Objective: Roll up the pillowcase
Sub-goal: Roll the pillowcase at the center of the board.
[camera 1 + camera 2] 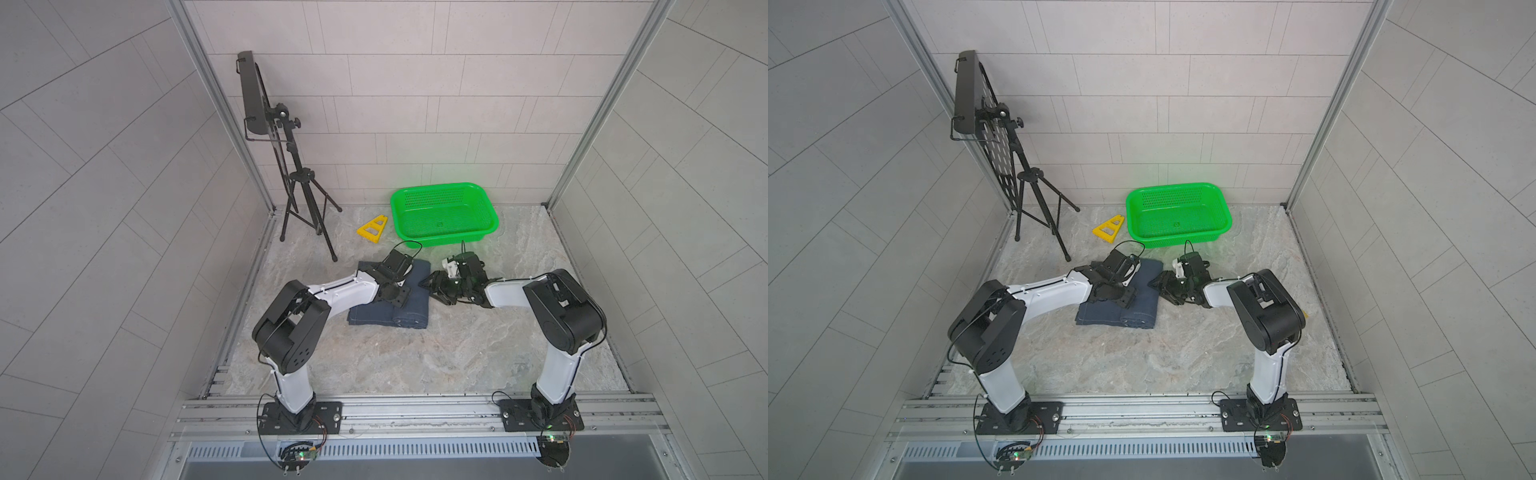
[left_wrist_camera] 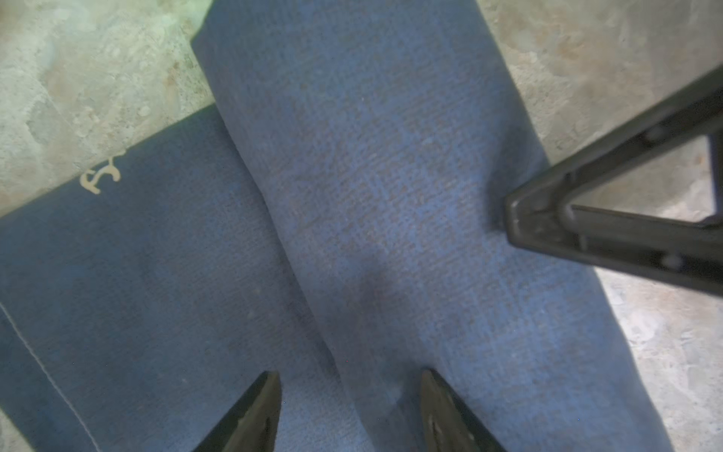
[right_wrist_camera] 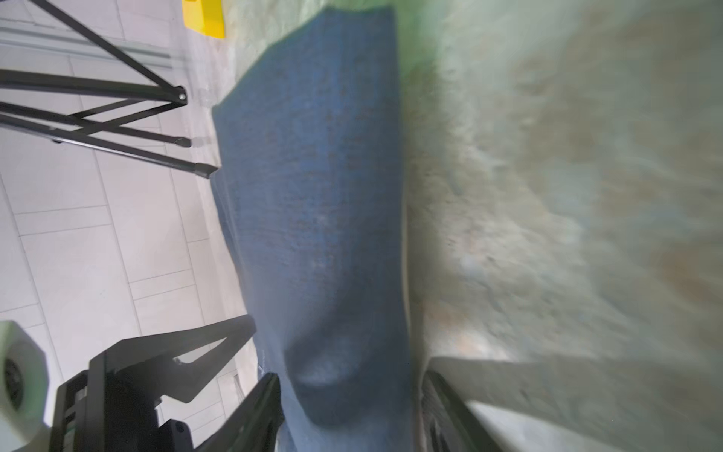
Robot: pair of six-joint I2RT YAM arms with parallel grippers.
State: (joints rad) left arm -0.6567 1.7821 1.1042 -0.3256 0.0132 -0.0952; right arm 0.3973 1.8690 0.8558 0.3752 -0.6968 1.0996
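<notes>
Mid-roll, my left pincer (image 2: 348, 385) hovers open over the pillowcase (image 1: 374, 316), my right pincer (image 3: 350, 385) straddles the rolled part (image 3: 321, 195), grip unclear; next I must turn it toward nine o'clock.

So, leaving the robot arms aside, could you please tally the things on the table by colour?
Navy blue: 1, the pillowcase
Green: 1, the basket
Yellow: 1, the triangular piece
Black: 1, the stand
Total: 4
</notes>
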